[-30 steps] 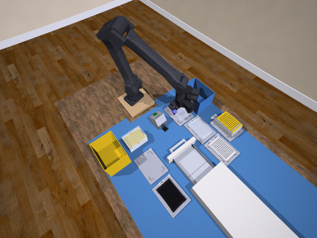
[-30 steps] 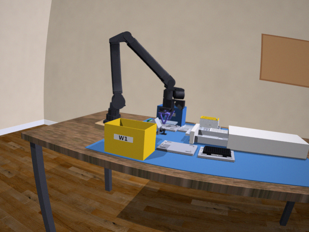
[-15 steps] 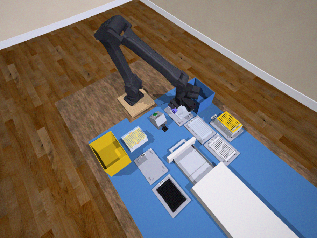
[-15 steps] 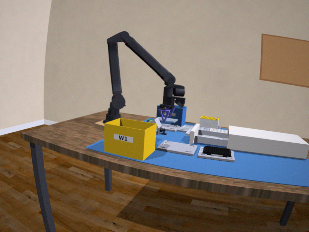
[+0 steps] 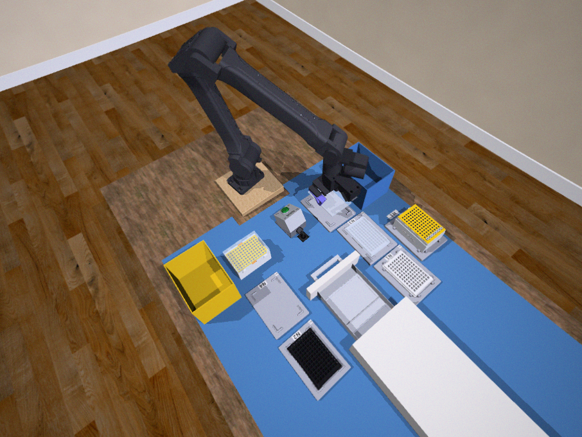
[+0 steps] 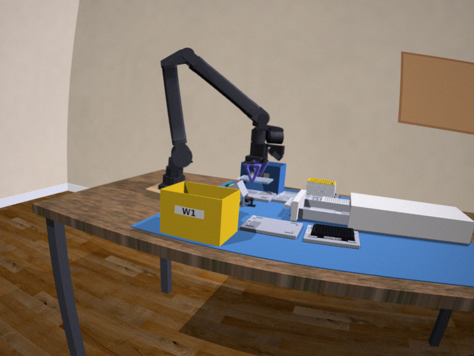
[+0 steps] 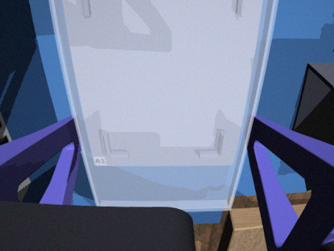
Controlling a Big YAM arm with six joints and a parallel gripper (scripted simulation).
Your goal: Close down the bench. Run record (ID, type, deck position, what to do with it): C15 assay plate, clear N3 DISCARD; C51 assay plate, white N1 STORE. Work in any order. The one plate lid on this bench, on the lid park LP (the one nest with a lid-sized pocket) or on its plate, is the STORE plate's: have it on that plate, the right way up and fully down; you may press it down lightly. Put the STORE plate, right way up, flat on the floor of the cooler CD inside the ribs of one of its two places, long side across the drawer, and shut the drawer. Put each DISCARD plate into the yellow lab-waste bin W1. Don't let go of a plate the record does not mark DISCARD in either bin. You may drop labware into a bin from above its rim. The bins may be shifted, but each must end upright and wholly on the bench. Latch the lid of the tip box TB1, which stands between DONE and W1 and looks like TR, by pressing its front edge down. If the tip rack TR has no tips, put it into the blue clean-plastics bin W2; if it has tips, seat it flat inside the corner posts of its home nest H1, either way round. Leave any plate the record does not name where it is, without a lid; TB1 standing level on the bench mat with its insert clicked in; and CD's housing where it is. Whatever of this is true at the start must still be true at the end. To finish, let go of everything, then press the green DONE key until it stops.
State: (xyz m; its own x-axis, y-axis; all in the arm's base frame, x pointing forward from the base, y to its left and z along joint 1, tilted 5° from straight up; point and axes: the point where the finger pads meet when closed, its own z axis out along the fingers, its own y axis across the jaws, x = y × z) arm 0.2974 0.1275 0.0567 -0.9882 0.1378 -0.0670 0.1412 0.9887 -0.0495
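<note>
My gripper (image 5: pixel 329 199) (image 6: pixel 255 173) (image 7: pixel 163 125) is shut on the clear plate lid (image 5: pixel 335 203) (image 6: pixel 256 178) (image 7: pixel 162 81), gripping its long sides. It holds the lid level a little above the empty lid park nest LP (image 5: pixel 326 217), beside the blue bin W2 (image 5: pixel 377 187) (image 6: pixel 278 172). The clear plate (image 5: pixel 366 233) sits in nest N3. The white plate (image 5: pixel 406 272) sits uncovered in nest N1. The cooler drawer (image 5: pixel 350 296) (image 6: pixel 321 214) stands open and empty.
Yellow bin W1 (image 5: pixel 220 301) (image 6: pixel 199 225) stands at the mat's left. Tip box TB1 (image 5: pixel 246 254) is between it and the DONE key (image 5: pixel 284 210). Tip rack TR (image 5: pixel 419 223) (image 6: pixel 321 186) holds yellow tips. A black plate (image 5: pixel 313 357) sits in N2. Nest N4 (image 5: pixel 277 303) is bare. The cooler housing (image 5: pixel 441 371) is at the right.
</note>
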